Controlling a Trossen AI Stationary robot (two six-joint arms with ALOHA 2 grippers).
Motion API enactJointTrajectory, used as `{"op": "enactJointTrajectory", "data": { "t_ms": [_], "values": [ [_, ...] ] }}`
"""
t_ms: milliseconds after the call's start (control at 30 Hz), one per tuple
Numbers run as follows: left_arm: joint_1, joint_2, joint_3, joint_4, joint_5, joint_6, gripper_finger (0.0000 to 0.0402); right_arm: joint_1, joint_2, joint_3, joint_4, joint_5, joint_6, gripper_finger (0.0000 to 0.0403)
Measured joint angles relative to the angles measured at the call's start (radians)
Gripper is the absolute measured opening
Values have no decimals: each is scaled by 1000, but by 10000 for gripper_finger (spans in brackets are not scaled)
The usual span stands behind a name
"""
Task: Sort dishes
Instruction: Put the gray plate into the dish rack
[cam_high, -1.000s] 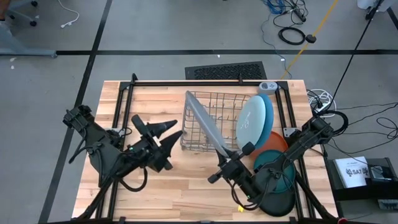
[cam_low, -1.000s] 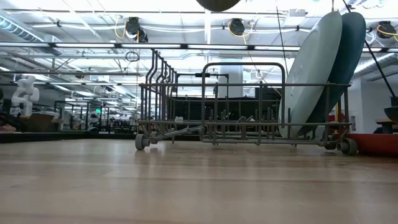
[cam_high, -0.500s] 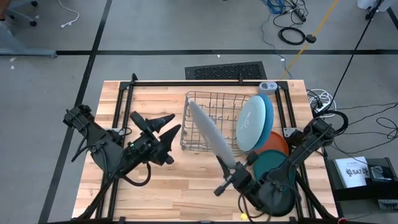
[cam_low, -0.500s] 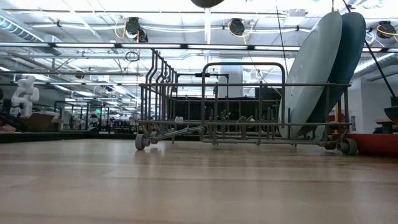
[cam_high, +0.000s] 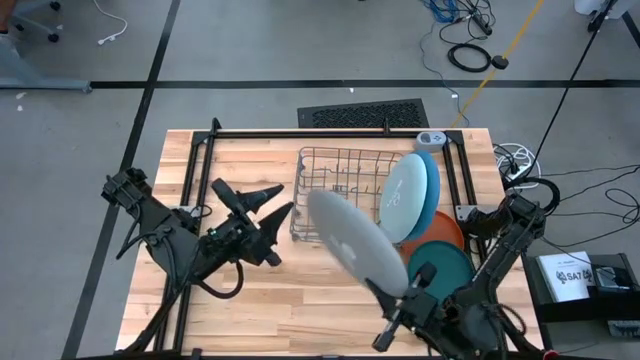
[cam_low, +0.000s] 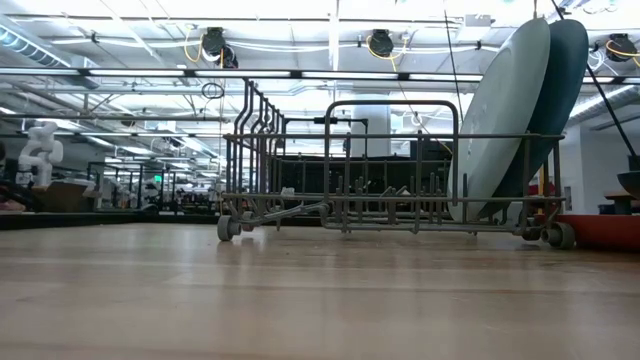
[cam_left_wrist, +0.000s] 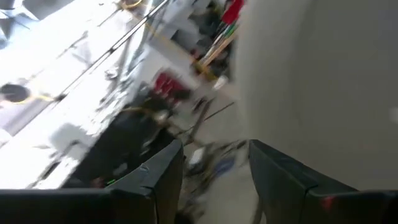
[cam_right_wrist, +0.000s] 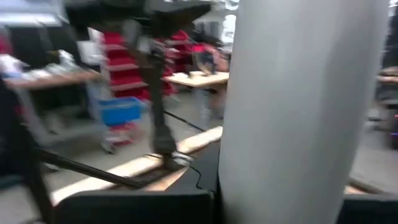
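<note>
— What do we see at the near edge of the surface (cam_high: 300, 300)?
— We see the right gripper (cam_high: 405, 297) clamped on a grey plate (cam_high: 356, 243), raised and tilted. The left gripper (cam_high: 272, 200) hangs mid-left, jaws apart. Farther, two plates (cam_high: 408, 196) stand in the rack (cam_high: 335, 170).

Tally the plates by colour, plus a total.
Grey plate, held up by the right gripper: 1
Pale blue plate, in the rack: 1
Blue plate, in the rack: 1
Orange plate: 1
Teal plate: 1
Black plate: 1
Total: 6
</note>
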Motion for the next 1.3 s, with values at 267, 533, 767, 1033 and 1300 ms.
{"op": "enactJointTrajectory", "data": {
  "t_ms": [267,533,767,1033,1300],
  "values": [
    [79,-47,2,-358,599,-600,135,-11,-5,129,1,-4,-210,6],
    [108,-48,1,-412,751,-781,89,-67,-32,308,-43,-4,-458,6],
    [52,-65,1,-316,753,-733,81,-169,-120,485,-319,-122,-521,6],
    [38,-97,1,-269,753,-694,81,-235,-232,645,-321,-349,-775,6],
    [48,-123,1,-274,744,-646,81,-242,-389,711,-366,-342,-848,6]
  ]
}}
